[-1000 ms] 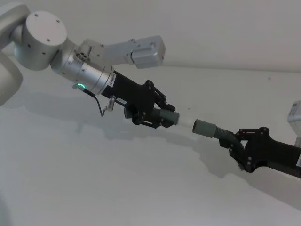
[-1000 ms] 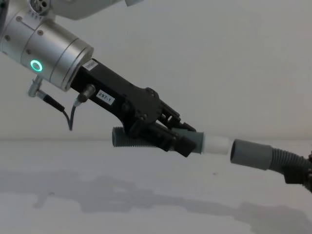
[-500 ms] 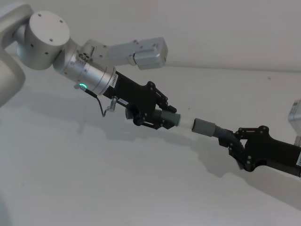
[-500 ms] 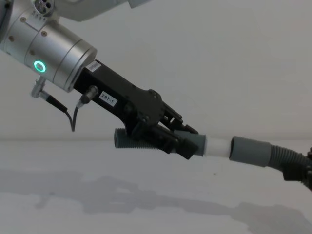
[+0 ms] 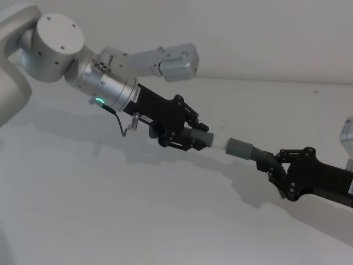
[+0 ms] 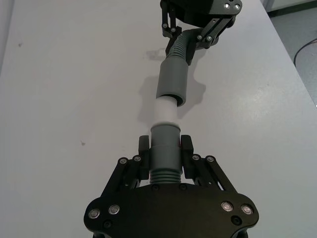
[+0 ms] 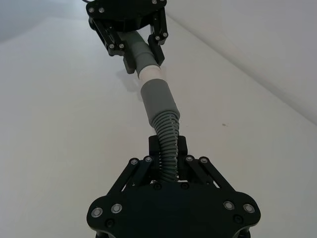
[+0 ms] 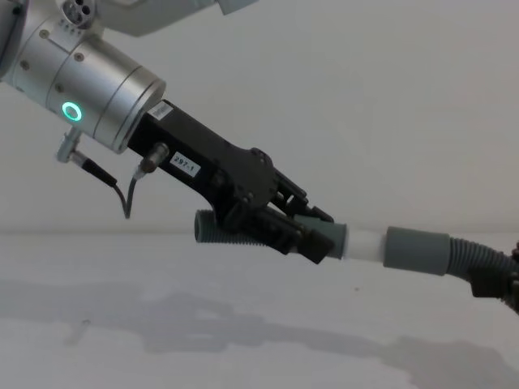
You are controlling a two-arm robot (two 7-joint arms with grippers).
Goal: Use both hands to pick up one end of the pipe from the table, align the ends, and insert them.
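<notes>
Head view shows the left gripper reaching in from the upper left on its silver wrist, its black fingers closed on the grey collar of one hose piece, with the narrower white tip sticking out past the fingertips toward the lower right. The ribbed tail of that piece trails back under the gripper body in the chest view, so its long axis runs at a clear angle to the gripper's own line, sloping slightly downward to the right. Directly ahead of the tip sits the wider grey socket of the second hose piece, its mouth facing back toward the tip on nearly the same line; in the left wrist view the tip meets the socket's rim, and how far it has gone in cannot be told. Behind the socket the ribbed section curves down into the right gripper, which comes in from the lower right and is clamped on the ribs. Both pieces are held up above the white table, with their shadows lying on it below.
</notes>
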